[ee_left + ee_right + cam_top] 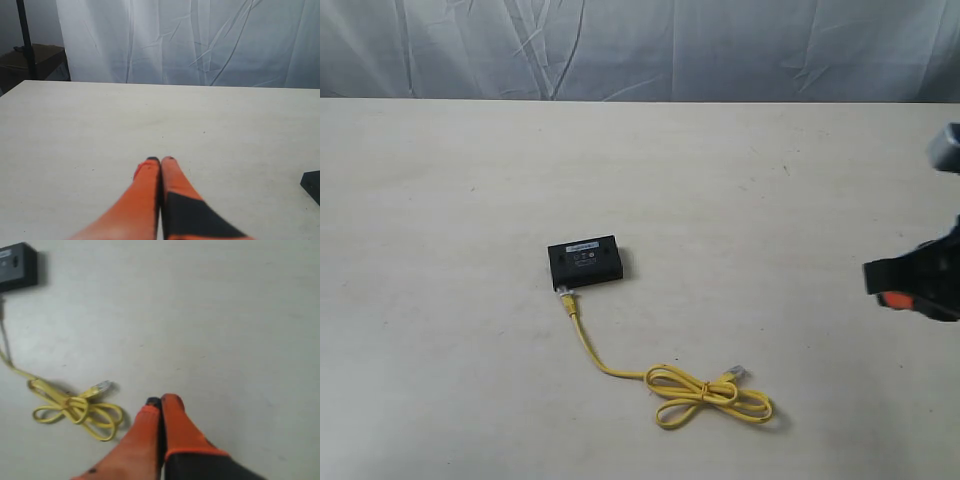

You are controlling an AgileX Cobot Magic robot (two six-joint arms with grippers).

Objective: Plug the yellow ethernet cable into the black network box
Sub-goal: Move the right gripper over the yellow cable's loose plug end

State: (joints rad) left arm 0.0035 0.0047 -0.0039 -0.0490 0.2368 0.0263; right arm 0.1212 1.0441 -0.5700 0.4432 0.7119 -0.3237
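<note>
Near the middle of the pale table: a small flat black rectangular plastic network box, top face up with a pale label strip, long axis across the exterior view, slightly skewed. Touching its near side at the left corner: one clear plug of a thin bright yellow ethernet cable; seated in a port or only resting against it, cannot tell. From there, trailing toward the camera and rightward into a looped, tied bundle, itself stretched roughly across the view. Just beside the bundle: the free clear plug, pointing away to the far right.

In the exterior view: the whole run of cord from box to bundle. In the right wrist view: bundle and free plug close by, box at the picture's edge, and the orange-and-black right gripper over bare table near the bundle, fingers pressed together on nothing. In the left wrist view: just a corner of the box, a creased white curtain behind the table, and the left gripper, fingers likewise together and empty.
</note>
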